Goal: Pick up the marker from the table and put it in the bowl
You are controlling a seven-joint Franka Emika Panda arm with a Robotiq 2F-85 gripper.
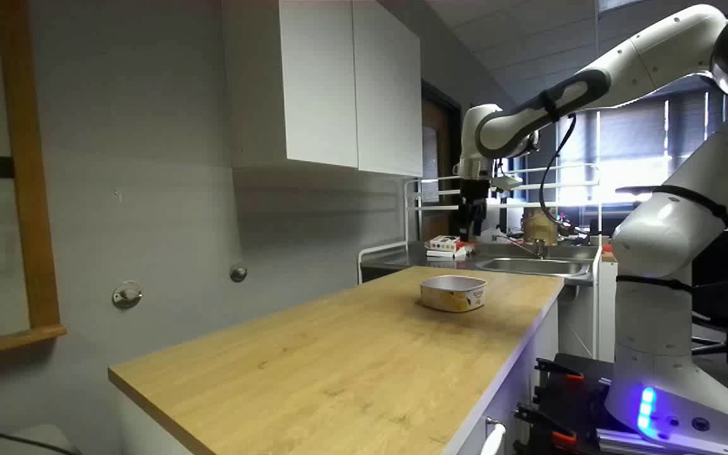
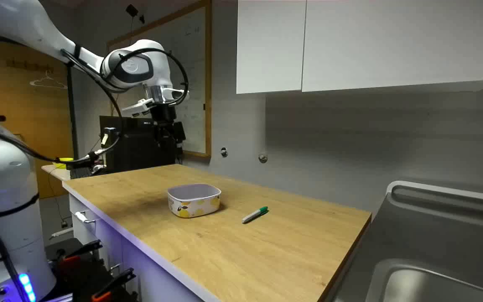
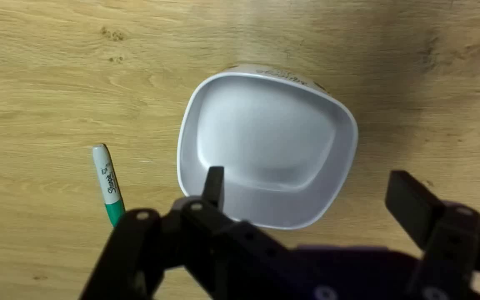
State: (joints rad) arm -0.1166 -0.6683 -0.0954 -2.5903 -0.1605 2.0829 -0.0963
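The marker (image 2: 255, 214), grey-white with a green cap, lies on the light-wood table (image 2: 283, 247) a short way from the bowl (image 2: 194, 205). In the wrist view the marker (image 3: 107, 181) is left of the bowl (image 3: 265, 133), its green end partly hidden by a finger. The bowl is whitish, rounded-square, with yellow prints outside; its inside is empty. In an exterior view the bowl (image 1: 452, 294) shows but the marker does not. My gripper (image 3: 310, 185) is open and empty, high above the table; it also shows in both exterior views (image 1: 471, 221) (image 2: 173, 138).
White wall cabinets (image 1: 351, 88) hang above the table's wall side. A metal sink (image 1: 531, 265) and dark counter (image 2: 438, 239) adjoin one table end. Boxes (image 1: 446, 245) stand by the sink. A white rack (image 1: 503, 207) stands at that end.
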